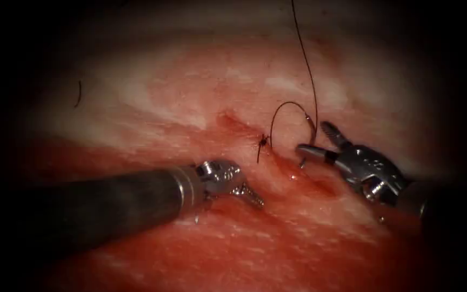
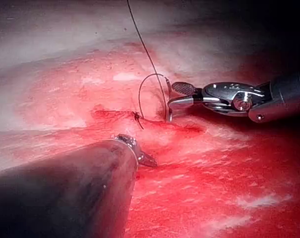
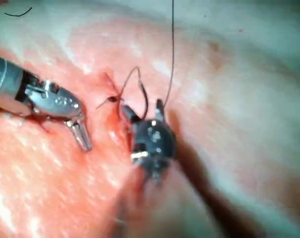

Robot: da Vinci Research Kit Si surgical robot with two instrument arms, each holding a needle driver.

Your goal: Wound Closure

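Note:
A thin loop of thread arches over the cut. Its left end touches the tissue beside a dark knot with a short tail. Its right end joins a curved needle at my right tool, whose jaws stand open around it without gripping. I cannot tell whether the loop's left end is in the tissue. Thread runs from beside my right tool up out of view. My left tool is shut and holds nothing, on the cut's left.
Red fluid wets the tissue around and below the cut. A short cut end of thread lies far to the left on the pale tissue.

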